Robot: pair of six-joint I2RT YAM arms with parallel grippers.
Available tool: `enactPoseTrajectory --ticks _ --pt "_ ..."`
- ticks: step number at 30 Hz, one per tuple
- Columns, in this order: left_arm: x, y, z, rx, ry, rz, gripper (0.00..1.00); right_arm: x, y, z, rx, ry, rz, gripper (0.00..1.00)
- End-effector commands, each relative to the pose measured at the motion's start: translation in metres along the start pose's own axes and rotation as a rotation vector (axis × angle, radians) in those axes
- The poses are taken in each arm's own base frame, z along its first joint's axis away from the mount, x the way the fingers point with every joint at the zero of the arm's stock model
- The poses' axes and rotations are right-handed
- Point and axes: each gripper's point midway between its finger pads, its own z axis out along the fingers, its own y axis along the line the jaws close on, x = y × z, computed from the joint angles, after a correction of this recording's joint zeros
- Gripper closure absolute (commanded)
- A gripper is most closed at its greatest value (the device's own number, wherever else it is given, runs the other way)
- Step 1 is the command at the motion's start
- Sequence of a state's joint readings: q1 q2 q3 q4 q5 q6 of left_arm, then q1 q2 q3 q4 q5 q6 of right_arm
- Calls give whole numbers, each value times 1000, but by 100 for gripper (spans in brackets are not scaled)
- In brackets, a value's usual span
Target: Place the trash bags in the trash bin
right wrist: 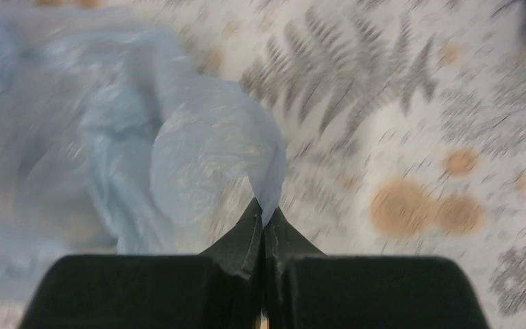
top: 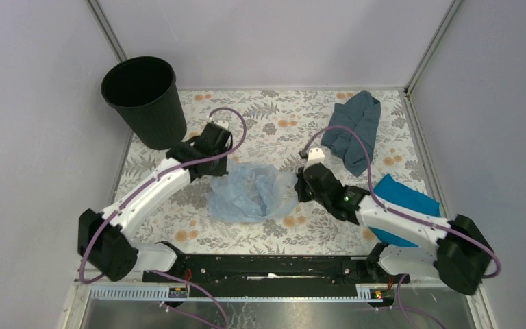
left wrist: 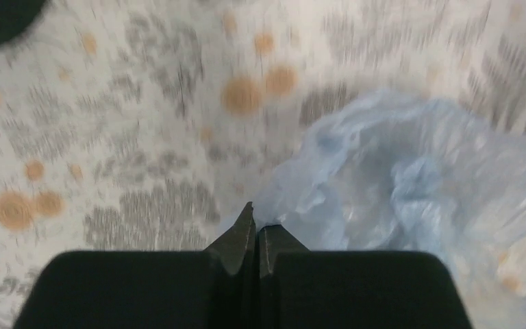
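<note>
The pale light-blue translucent trash bag [top: 253, 193] is held up crumpled over the floral table between both arms. The round black ribbed trash bin [top: 142, 99] stands upright at the far left, apart from the bag. My left gripper [top: 224, 159] is at the bag's far-left edge. In the left wrist view it [left wrist: 257, 218] is shut, with the bag [left wrist: 411, 178] pinched at its tips. My right gripper [top: 302, 184] is at the bag's right edge. In the right wrist view it [right wrist: 266, 214] is shut on a loop of the bag [right wrist: 198, 151].
A dull grey-blue cloth [top: 353, 130] lies at the far right of the table. A bright blue cloth [top: 405, 205] lies under my right arm. Grey walls close in the table at the left, back and right. The bin's dark edge [left wrist: 0, 17] shows in the left wrist view's corner.
</note>
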State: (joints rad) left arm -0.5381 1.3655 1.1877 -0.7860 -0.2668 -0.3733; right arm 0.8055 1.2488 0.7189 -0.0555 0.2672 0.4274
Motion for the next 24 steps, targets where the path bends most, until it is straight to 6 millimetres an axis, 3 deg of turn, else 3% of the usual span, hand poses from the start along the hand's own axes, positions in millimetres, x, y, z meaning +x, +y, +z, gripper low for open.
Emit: enactPoseTrajectory --ticks 1,3,5,6,7,8,9,10,11,12,13,14,16,17,18,20,21,23,24 --pt "-137 -6 22 -39 -269 -130 100 -66 -41 51 174 20 79 100" --pt "-195 -9 12 -38 -347 -162 100 -123 -51 57 207 45 88 100" --pt "-259 -15 -49 17 -534 -185 100 -205 -54 32 275 -69 42 100" --pt "-282 -21 -91 80 -656 -181 100 -259 -42 3 259 -190 22 100" --pt "-293 -28 -125 133 -771 -149 100 -289 -31 -20 217 -282 -15 100" --pt "-306 -36 -174 193 -957 -123 100 -315 -11 -53 153 -398 -68 100" --pt "-305 -39 -212 228 -1106 -92 100 -336 6 -82 105 -528 -134 100" --pt "-293 -36 -247 266 -1232 -75 100 -342 15 -100 82 -618 -221 100" --pt "-283 -33 -255 291 -1292 -77 100 -347 25 -113 31 -701 -244 100" --pt "-276 -25 -239 262 -1278 -106 100 -348 29 -120 -6 -761 -249 100" --pt "-271 -15 -209 209 -1210 -143 100 -341 27 -112 -17 -770 -247 100" --pt "-264 -3 -162 168 -1084 -209 100 -330 23 -94 -20 -742 -239 100" --pt "-230 16 -54 107 -766 -303 100 -287 8 -32 -11 -575 -209 100" --pt "-204 24 -9 66 -601 -337 100 -259 0 2 0 -475 -178 100" --pt "-181 29 23 39 -488 -358 100 -228 -6 30 5 -378 -171 100" --pt "-153 28 57 48 -380 -370 100 -182 -13 65 16 -241 -135 100" --pt "-151 25 62 67 -360 -378 100 -173 -17 72 26 -220 -112 100" --pt "-169 24 55 97 -369 -411 100 -180 -16 73 12 -219 -94 100" --pt "-195 19 38 144 -417 -423 100 -205 -11 66 6 -259 -98 100"
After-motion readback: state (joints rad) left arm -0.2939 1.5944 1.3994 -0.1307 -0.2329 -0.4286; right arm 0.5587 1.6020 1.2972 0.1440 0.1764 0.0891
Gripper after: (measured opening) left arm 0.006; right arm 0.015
